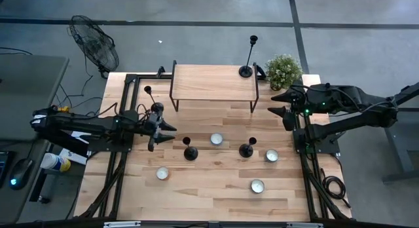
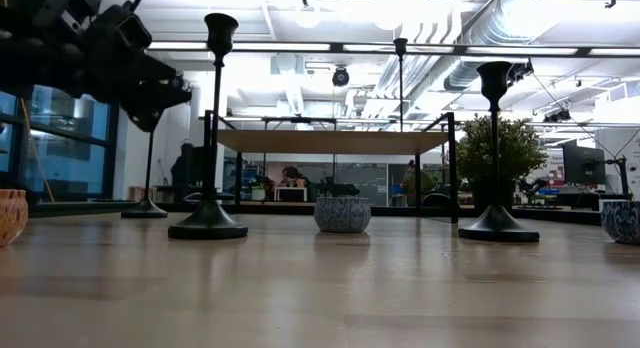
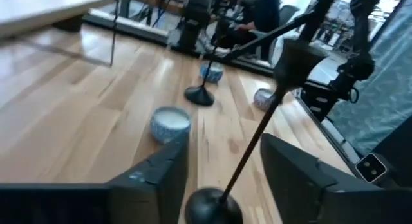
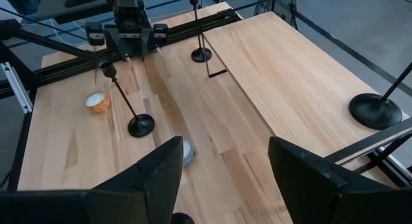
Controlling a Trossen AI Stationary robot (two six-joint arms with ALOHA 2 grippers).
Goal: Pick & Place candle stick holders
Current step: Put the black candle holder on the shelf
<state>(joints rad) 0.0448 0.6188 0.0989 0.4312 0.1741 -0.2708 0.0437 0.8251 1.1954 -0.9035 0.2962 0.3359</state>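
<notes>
Wooden counter (image 1: 216, 182) with a raised wooden shelf (image 1: 213, 82) at the back, four black candle stick holders spread about.

One holder (image 1: 247, 57) stands on the shelf's right end by a potted plant (image 1: 284, 69); another (image 1: 150, 97) stands left of the shelf near the counter's left edge; two more (image 1: 189, 149) (image 1: 247, 147) stand mid-counter among white tealights (image 1: 217, 139). Left tool (image 1: 165, 130) hovers with fingers spread wide, holding nothing, just left of the nearer mid-counter holder. Right tool (image 1: 280, 103) waits at the right edge, fingers wide, empty.
</notes>
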